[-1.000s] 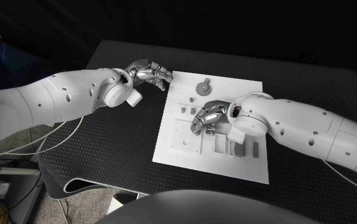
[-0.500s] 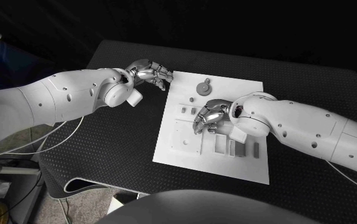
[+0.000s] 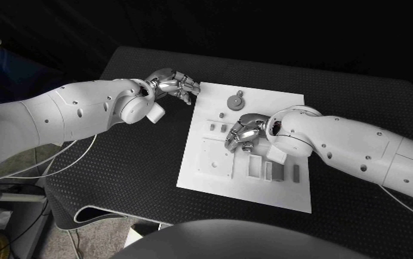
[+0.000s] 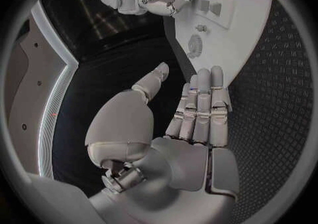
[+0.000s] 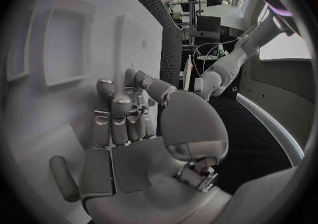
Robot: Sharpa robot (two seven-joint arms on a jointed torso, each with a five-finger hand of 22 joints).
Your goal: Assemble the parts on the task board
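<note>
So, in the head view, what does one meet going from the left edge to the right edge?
White left arm → silver left hand → white task board → silver right hand → white right arm.

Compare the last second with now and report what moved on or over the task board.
The right hand has crept a little toward the far edge of the task board, its arm following; it hangs over the board's middle with nothing visibly in its fingers. The left hand has stayed off the board's far left corner, fingers together and extended, holding nothing. The round part and the other parts on the board lie as before.
</note>
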